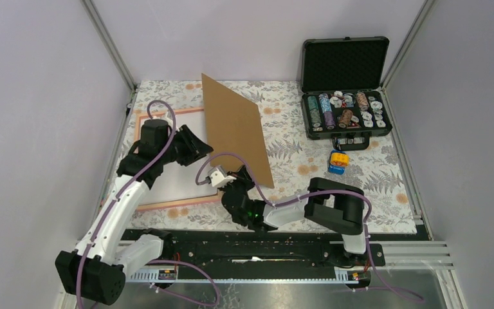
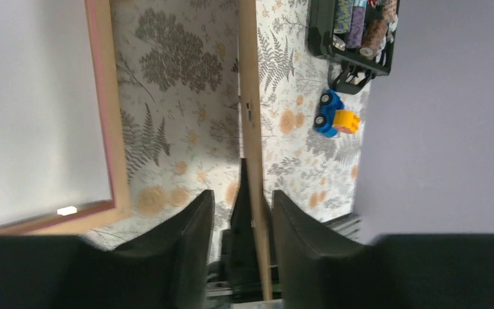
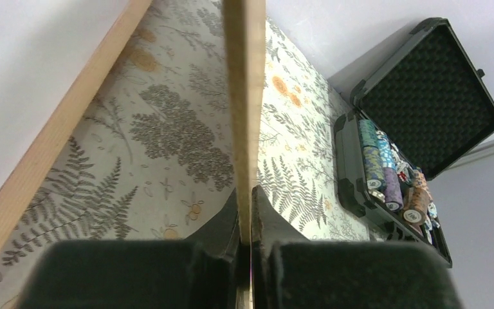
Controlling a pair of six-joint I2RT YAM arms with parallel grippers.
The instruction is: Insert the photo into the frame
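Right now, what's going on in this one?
The right gripper is shut on the near edge of the flat brown fibreboard backing panel, holding it up at a tilt. The left gripper is open next to that panel and grips nothing. The pink-bordered rectangular frame lies flat at the left, and the white-backed paper photo appears to sit inside it already. The backing is not yet on.

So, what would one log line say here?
right jaws: shut on backing board | left jaws: open | photo: white side up in frame

Floral table [image 1: 296, 161] holds the frame [image 1: 180, 202], chip case [image 1: 346, 109] and toy car [image 1: 338, 161].
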